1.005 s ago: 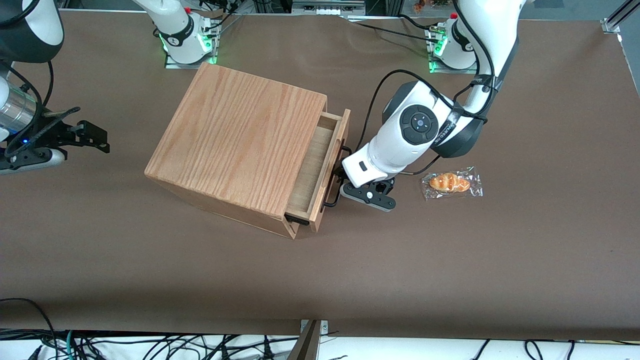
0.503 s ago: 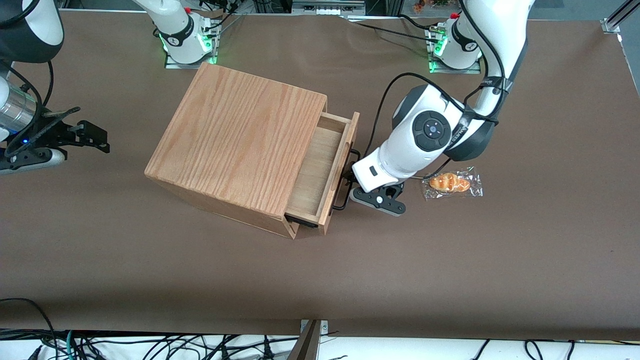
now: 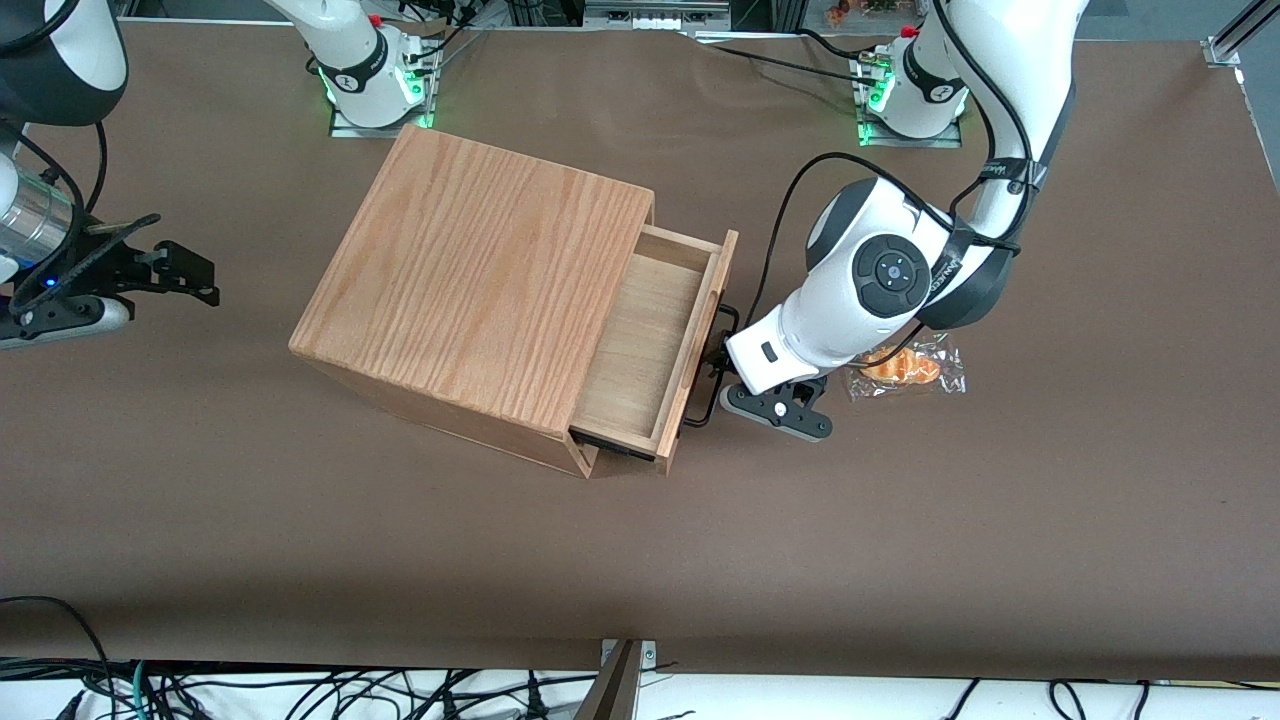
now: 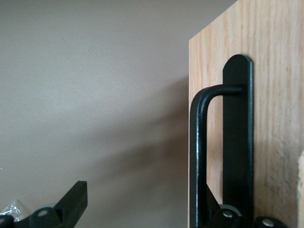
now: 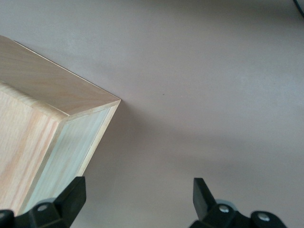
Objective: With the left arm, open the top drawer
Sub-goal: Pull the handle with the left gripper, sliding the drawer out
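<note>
Top drawer [image 3: 645, 345] sticks well out of the oak-grain box [image 3: 480, 290] on the working arm's side, pale plywood floor showing and nothing visible in it; the box sits mid-table. Black wire handle [image 3: 718, 362] runs along the drawer front, also seen close in the wrist view [image 4: 197, 156]. Gripper [image 3: 722, 372] is right at the handle, in front of the drawer. In the wrist view one finger [image 4: 228, 216] sits by the handle bar against the drawer front, the other finger [image 4: 71, 204] is well apart from it, so the fingers look spread, hooked behind the bar rather than clamped on it. The left arm [image 3: 870, 290] leans over from its base. Wrapped bread [image 3: 905, 365] lies on the brown table [image 3: 900, 560] just beside the arm, partly hidden under it. Judgement: the opening is mostly done, with some travel possibly left before releasing the handle.
</note>
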You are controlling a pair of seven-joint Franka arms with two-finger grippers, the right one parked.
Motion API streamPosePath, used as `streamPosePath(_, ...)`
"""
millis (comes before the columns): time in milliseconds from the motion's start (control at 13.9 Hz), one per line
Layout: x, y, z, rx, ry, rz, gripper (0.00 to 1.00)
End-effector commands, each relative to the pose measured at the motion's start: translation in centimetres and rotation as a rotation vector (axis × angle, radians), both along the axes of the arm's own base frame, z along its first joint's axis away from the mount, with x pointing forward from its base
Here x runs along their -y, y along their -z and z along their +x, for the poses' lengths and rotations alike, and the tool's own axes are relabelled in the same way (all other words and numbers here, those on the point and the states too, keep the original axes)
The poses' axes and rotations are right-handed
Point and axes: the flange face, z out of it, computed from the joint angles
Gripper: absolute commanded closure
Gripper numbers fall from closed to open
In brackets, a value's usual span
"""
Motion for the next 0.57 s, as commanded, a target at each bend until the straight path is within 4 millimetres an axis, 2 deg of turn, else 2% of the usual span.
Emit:
streamPosePath(0,-2.2,-1.7,0.6,0.038,0.014,0.078,0.0)
streamPosePath(215,-2.3,-2.0,0.5,0.037,0.028,0.081,0.0)
streamPosePath(359,-3.6,-2.1,1.1,0.044,0.041,0.081,0.0)
streamPosePath(503,-3.6,-2.1,1.1,0.043,0.049,0.079,0.0)
